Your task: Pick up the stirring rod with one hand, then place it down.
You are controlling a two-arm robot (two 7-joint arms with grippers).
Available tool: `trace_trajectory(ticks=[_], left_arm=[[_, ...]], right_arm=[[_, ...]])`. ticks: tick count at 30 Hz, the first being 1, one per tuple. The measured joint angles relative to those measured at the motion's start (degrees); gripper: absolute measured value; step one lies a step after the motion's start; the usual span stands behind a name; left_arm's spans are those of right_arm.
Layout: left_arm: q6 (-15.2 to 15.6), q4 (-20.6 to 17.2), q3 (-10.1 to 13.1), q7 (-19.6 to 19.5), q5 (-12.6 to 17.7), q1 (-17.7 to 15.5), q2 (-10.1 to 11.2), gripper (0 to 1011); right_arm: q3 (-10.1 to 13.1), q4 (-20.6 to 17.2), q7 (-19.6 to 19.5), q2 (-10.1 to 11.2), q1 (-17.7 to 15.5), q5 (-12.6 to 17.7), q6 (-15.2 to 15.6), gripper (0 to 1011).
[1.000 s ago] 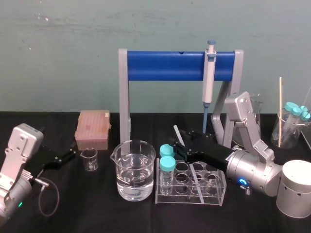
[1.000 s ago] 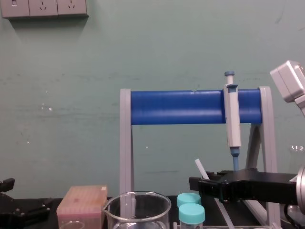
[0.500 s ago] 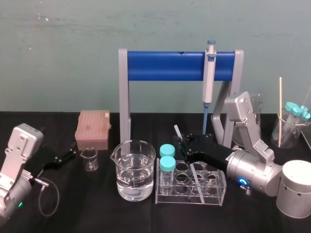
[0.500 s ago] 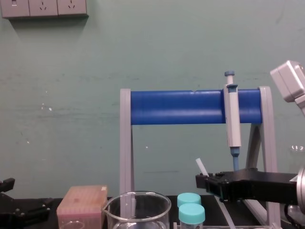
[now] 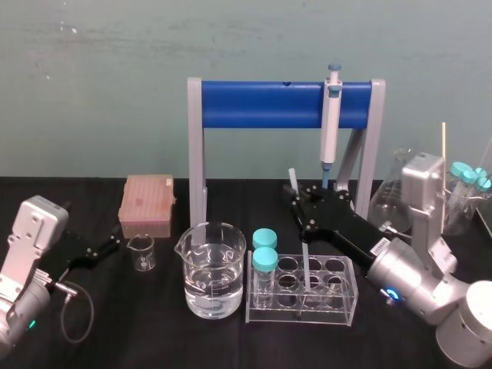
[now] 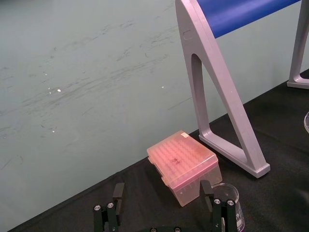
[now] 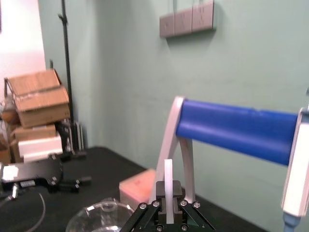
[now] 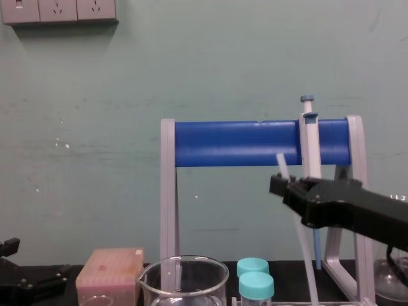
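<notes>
Step in hand: lift. The black angular right hand [image 5: 299,203] is clamped on the thin translucent whitish stirring rod [image 5: 304,257], which stands near upright at the clear plastic tube rack [image 5: 338,306]. Next move: carry the rod higher, still held. The left hand [image 5: 108,247] is parked with fingers apart.

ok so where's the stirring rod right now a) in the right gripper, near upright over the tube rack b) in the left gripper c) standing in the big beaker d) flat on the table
a: the right gripper is shut on the stirring rod, near upright over the tube rack; the left gripper sits open at the far left.
</notes>
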Motion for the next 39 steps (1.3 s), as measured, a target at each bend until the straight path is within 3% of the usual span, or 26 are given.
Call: trace_trajectory(ticks=[8,16,23,39], left_arm=[[0.0,0.0,0.0,0.0,0.0,0.0,0.0,1000],[0.0,0.0,0.0,0.0,0.0,0.0,0.0,1000],[0.0,0.0,0.0,0.0,0.0,0.0,0.0,1000],[0.0,0.0,0.0,0.0,0.0,0.0,0.0,1000]], right_arm=[[3.04,-4.51,0.22,0.53,-3.37,-0.55,-4.69,69],[6.9,-6.61,-0.92,-0.16,-2.15,-1.12,-6.95,69],[9.54,-6.04,-3.36,-0.6,-1.0,-3.49,-5.89,69],[11.68,-6.41,-3.93,-0.55,-2.41,-5.26,-3.77,69]])
